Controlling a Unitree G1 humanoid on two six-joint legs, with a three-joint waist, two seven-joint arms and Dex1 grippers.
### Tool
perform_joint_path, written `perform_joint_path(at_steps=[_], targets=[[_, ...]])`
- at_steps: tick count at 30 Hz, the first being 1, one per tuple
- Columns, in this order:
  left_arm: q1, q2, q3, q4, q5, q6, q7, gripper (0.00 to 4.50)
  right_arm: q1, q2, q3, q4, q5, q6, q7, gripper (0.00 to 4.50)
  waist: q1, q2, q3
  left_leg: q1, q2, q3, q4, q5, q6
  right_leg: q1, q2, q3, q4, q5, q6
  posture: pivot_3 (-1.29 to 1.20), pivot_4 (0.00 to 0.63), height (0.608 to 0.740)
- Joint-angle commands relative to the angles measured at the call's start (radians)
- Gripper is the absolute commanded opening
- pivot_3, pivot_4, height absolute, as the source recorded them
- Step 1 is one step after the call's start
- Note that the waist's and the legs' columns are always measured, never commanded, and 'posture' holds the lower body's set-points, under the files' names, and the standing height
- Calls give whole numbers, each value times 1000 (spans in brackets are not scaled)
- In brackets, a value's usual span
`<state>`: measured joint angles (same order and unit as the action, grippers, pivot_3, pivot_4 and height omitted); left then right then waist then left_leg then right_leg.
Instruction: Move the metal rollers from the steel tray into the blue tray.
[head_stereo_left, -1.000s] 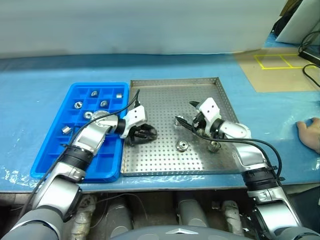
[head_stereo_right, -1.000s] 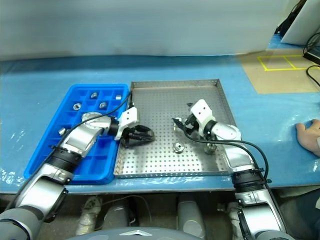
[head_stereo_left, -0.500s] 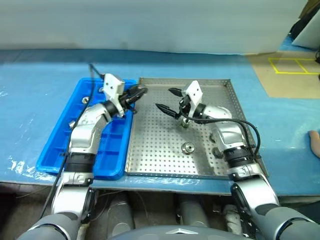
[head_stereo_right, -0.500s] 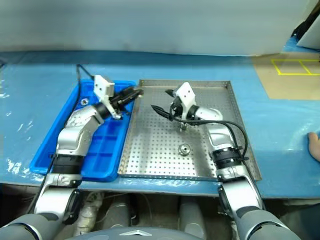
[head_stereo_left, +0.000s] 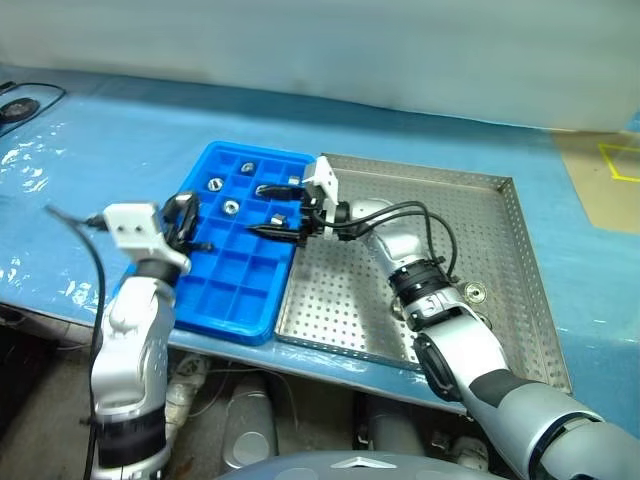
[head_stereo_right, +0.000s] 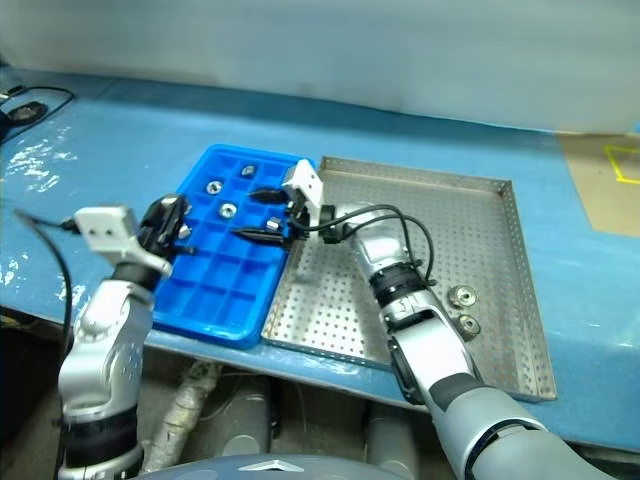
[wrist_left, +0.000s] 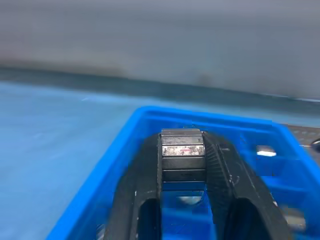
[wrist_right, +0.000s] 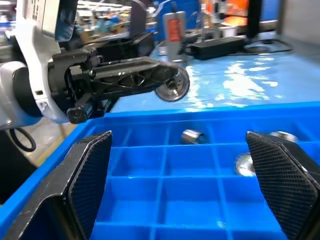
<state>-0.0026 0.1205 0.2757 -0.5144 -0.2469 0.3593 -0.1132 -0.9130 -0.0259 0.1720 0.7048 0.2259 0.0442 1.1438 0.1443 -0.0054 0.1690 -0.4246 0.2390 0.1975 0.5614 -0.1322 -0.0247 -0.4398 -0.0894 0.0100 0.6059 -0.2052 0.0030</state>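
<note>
Left wrist view: the left gripper (wrist_left: 183, 165) pinches a metal roller (wrist_left: 182, 146) above the blue tray (head_stereo_left: 238, 310), ready for dropping. The right gripper (head_stereo_left: 270, 210) hangs spread over compartments holding other rollers (head_stereo_left: 231, 206); more remain in the steel tray (head_stereo_left: 500, 330).

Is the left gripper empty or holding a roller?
Holding one: the left gripper is shut on a metal roller, pinched between its fingertips above the blue tray.

A factory workshop: blue-covered workbench (head_stereo_left: 120, 140), perforated steel tray (head_stereo_left: 500, 290), yellow tape markings (head_stereo_left: 622, 160), cluttered benches beyond.
</note>
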Motion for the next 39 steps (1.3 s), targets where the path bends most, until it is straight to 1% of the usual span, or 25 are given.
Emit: perform_joint_path(at_steps=[1,5,8,11,16,17,21,24,27,29,32,34,37,38,39], targets=[[99,-24,-1,-131,26,9,59,766,-40,27,11,32,-11,-57,38,4500,13,0,0,-2,0,-2,0,0,0,0,0,-2,0,0,0,441,150,740],[193,-57,-5,-186,32,33,106,766,-36,33,18,62,-35,-76,55,4500,41,0,0,-5,1,-7,0,1,-2,0,0,-8,0,-1,-1,436,150,740],[227,-71,-7,-189,38,46,127,766,-26,31,13,56,-38,-74,55,4500,50,0,0,-8,0,-13,0,2,-3,0,0,-8,0,-1,-1,419,150,740],[215,-74,-20,-170,39,59,140,766,-14,19,12,59,-56,-84,32,4500,62,0,0,-11,0,-20,0,3,-6,0,1,-10,0,-1,-1,404,150,740],[183,-80,-30,-129,34,96,160,766,2,-4,3,48,-68,-89,8,4500,61,0,0,-13,0,-22,1,4,-7,0,1,-11,0,-1,-1,366,150,740],[175,-82,-30,-119,28,100,158,1503,5,-9,1,43,-69,-89,2,4500,60,0,0,-13,0,-22,1,4,-7,0,1,-11,0,-1,-2,351,150,740],[116,-55,-39,-82,21,111,129,2864,14,-31,-6,16,-66,-87,-25,4500,56,0,0,-13,0,-22,1,5,-8,0,1,-11,1,-1,-2,294,150,740],[21,-24,-32,-7,-11,108,85,3777,37,-64,-19,-31,-65,-73,-60,4500,51,1,0,-13,0,-22,1,5,-8,0,1,-12,1,-1,-2,180,150,740],[-108,25,-48,103,-48,77,-9,3777,89,-114,-41,-120,-59,-39,-103,4500,36,1,0,-13,-1,-22,2,6,-9,1,1,-11,2,-1,-2,80,150,740],[-191,57,-81,188,-65,56,-94,3777,137,-154,-54,-196,-60,-12,-139,4500,24,1,0,-12,-1,-22,3,7,-10,2,1,-11,2,-1,-1,-42,150,740],[-286,90,-134,306,-83,13,-221,3777,211,-208,-78,-322,-54,41,-199,4500,-19,0,0,-12,-3,-21,5,9,-13,2,1,-10,3,0,0,-138,150,740],[-364,105,-178,407,-89,-23,-326,3777,279,-249,-110,-426,-47,87,-249,4500,-46,1,0,-12,-4,-21,6,9,-13,2,1,-9,3,0,0,-263,150,740],[-472,118,-248,584,-42,-125,-438,3777,383,-301,-140,-566,-49,146,-312,4500,-86,1,0,-11,-3,-21,5,9,-13,2,1,-9,4,0,0,-376,150,740],[-511,116,-268,647,-33,-160,-479,3777,418,-314,-150,-614,-49,168,-334,4500,-103,1,-1,-10,-2,-21,5,9,-13,2,2,-8,3,1,0,-376,150,740],[-545,109,-284,699,-29,-191,-512,3777,446,-324,-160,-655,-46,188,-353,4500,-111,1,-1,-9,-3,-20,5,9,-12,3,1,-8,3,1,0,-437,150,740]])
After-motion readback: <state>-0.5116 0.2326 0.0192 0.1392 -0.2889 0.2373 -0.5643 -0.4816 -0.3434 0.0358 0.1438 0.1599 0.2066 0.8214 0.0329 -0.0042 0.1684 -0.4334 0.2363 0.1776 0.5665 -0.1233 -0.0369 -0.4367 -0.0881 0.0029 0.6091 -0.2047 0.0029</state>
